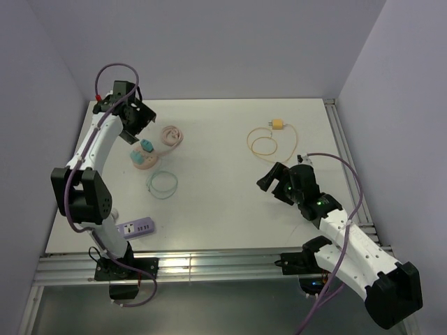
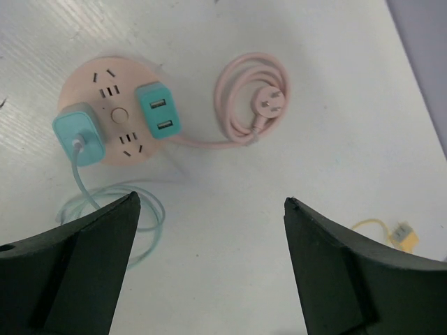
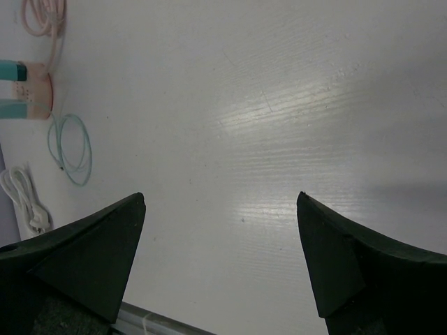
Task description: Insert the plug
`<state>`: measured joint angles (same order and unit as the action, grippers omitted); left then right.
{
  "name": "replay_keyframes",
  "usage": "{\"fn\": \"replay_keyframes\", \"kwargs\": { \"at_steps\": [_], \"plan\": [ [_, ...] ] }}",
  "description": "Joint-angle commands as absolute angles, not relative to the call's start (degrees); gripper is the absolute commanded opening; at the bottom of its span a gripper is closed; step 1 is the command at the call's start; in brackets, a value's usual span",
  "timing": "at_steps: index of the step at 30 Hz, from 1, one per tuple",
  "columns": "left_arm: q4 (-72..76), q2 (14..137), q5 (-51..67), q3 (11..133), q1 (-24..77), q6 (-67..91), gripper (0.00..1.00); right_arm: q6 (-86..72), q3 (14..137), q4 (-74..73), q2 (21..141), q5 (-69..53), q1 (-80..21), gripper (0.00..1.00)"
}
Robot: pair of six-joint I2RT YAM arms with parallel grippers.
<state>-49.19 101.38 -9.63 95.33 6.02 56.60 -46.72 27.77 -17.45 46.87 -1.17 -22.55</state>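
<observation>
A round pink socket hub (image 2: 112, 112) lies at the back left of the table, also seen from above (image 1: 144, 159). A teal USB adapter (image 2: 158, 110) and a teal plug (image 2: 78, 132) sit in it. Its pink cord coils to a loose pink plug (image 2: 271, 103) lying flat beside it. A yellow plug (image 1: 278, 125) with a coiled yellow cable lies at the back right. My left gripper (image 1: 140, 125) hovers above the hub, open and empty (image 2: 209, 202). My right gripper (image 1: 269, 178) is open and empty over bare table (image 3: 220, 199).
A teal cable coil (image 1: 162, 183) lies in front of the hub. A purple power strip (image 1: 136, 228) sits near the front left edge. A white cable (image 3: 24, 199) shows at the left of the right wrist view. Walls close in left, back and right.
</observation>
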Motion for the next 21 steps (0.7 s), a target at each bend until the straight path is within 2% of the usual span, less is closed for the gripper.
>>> {"fn": "replay_keyframes", "kwargs": {
  "at_steps": [1,5,12,13,14,16,21],
  "plan": [
    [-47.1,97.7,-6.2,95.3,5.9,53.4,0.89,-44.5,29.8,-17.5,45.4,-1.2,-22.1,0.96],
    [-40.7,90.6,-0.5,89.5,6.1,51.5,0.86,-42.6,29.5,-16.8,45.3,-3.6,-22.1,0.97],
    [-29.6,79.6,14.4,75.2,6.1,49.8,0.84,-44.6,22.2,-9.3,33.9,-4.5,-22.1,1.00],
    [-29.0,78.6,16.0,72.3,6.1,49.7,0.90,-44.6,22.0,-9.2,33.5,-3.9,-22.1,1.00],
    [-27.4,76.8,19.0,70.8,6.1,49.9,0.90,-44.6,21.8,-8.9,33.1,-3.5,-22.1,1.00],
    [-25.0,74.9,22.4,65.3,6.1,50.2,1.00,-44.7,20.7,-8.3,32.6,-2.0,-22.2,1.00],
    [-18.8,66.8,26.7,55.8,6.2,51.1,0.99,-46.0,17.8,-6.2,32.3,1.3,-22.1,1.00]
  ]
}}
